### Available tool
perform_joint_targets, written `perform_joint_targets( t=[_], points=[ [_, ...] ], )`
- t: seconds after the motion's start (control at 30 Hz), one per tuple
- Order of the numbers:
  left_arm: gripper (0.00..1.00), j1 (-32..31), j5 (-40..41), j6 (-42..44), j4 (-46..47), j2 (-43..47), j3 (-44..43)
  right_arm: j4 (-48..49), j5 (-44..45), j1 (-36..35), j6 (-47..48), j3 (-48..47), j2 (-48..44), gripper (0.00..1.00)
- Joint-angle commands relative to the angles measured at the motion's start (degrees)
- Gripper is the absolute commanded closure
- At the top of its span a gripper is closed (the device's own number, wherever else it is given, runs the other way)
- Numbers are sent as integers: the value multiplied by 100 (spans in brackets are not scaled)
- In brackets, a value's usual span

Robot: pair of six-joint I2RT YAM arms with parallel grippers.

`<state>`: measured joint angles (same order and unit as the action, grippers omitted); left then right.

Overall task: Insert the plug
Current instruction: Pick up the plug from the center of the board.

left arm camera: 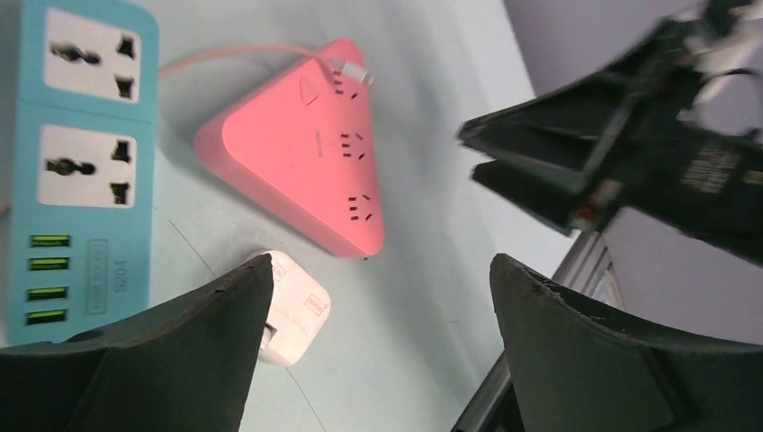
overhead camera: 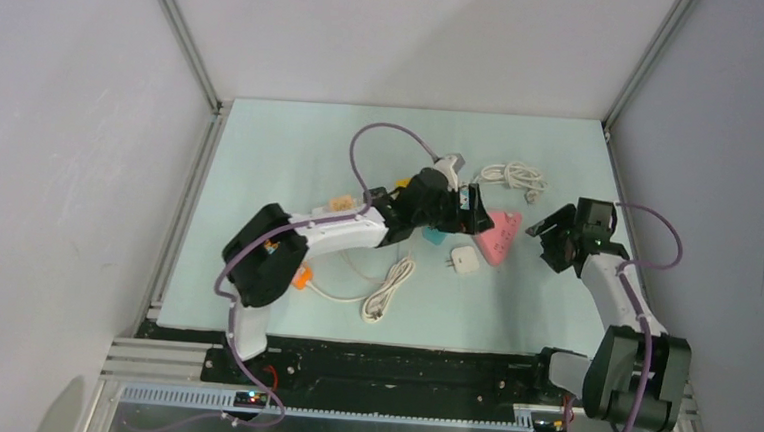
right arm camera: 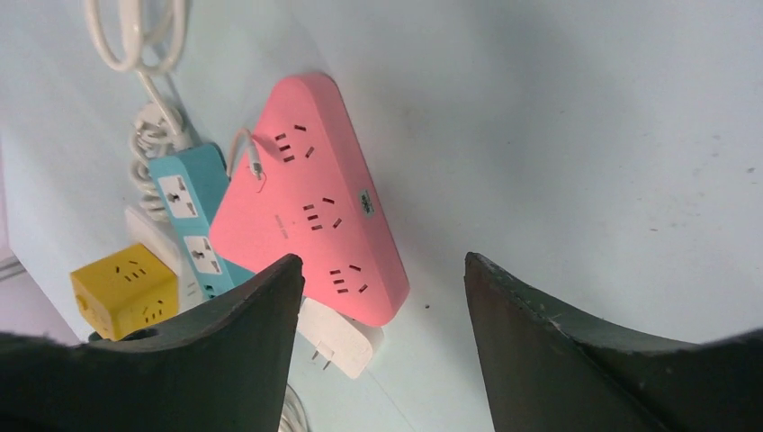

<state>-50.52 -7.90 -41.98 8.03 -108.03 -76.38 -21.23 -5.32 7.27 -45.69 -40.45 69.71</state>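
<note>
Overall light: bright, even and diffuse from overhead; the pale table (overhead camera: 253, 298) and white walls (overhead camera: 61, 156) are lit flatly.
Shadows: soft and short, with a thin one hugging the pink power strip (left arm camera: 306, 171) on its 5 o'clock edge.
Blur: the right gripper (left arm camera: 472, 151), at 2 o'clock in the left wrist view, is smeared.
Exposure: the left fingers (left arm camera: 180, 360) and right fingers (right arm camera: 180, 351) are near-black silhouettes along 6 o'clock.
Distortion: in the top view, the frame rails (overhead camera: 183, 39) splay toward 11 and 1 o'clock.

The top camera is looking down from above and behind the arm bases (overhead camera: 247, 343), taking in the whole surface (overhead camera: 292, 150). Both wrist cameras are looking down from close by, from opposite sides, sharing the pink power strip (left arm camera: 306, 153) and white plug (right arm camera: 340, 344)
</note>
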Motion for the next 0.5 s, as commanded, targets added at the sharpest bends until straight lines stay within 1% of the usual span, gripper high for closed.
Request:
perform_joint_targets(
  t=[0.0, 0.1, 0.2, 0.47],
  points=[
    [5, -141, 455, -550, 424, -457, -472, -132, 305, 185, 137, 53, -540, 31],
    [4, -163, 471, -978, 499, -1020, -652, -141, 230, 292, 203, 54, -667, 32],
    [4, -191, 466, -1191, 629, -1434, -788, -215, 201, 318, 237, 54, -810, 32],
    [7, -203, 991, -1741, 788, -1858, -924, -399, 205, 451, 442, 55, -1266, 32]
  ],
)
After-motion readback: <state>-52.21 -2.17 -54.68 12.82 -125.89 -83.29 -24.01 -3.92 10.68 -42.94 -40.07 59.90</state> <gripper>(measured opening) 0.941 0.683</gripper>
